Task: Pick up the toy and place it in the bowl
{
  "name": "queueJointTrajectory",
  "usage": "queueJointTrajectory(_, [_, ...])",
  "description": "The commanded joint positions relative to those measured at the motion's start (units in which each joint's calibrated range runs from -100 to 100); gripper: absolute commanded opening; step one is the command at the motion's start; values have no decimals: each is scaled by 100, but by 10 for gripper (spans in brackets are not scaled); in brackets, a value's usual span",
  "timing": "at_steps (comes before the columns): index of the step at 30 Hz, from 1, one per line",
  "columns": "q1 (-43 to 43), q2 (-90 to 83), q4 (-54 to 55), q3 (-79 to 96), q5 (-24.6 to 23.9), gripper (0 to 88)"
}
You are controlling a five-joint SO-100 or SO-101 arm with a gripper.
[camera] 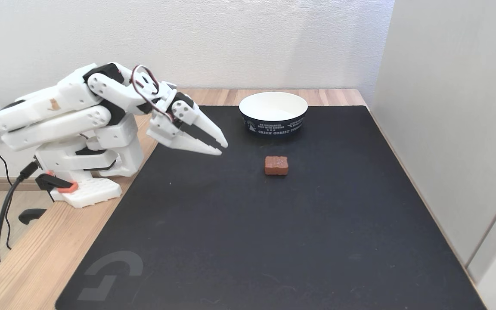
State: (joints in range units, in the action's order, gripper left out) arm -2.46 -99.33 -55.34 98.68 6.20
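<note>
The toy (276, 165), a small reddish-brown block with a bumpy top, lies on the black mat near its middle. Almost straight behind it stands the bowl (273, 113), white inside and navy outside with white print; nothing is in it. My white gripper (223, 148) hovers over the mat's left part, pointing right and slightly down, well left of the toy and apart from it. Its two fingers lie close together with nothing between them.
The black mat (274, 241) covers most of the wooden table (24, 267). The arm's base (86, 189) is clamped at the left table edge, with cables hanging off. A white wall panel (454, 129) runs along the mat's right side.
</note>
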Motion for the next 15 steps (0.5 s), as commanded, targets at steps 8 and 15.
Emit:
queueJointTrajectory(8, [141, -25, -38, 42, -10, 26])
queueJointTrajectory(15, [-18, -33, -38, 42, -135, 26])
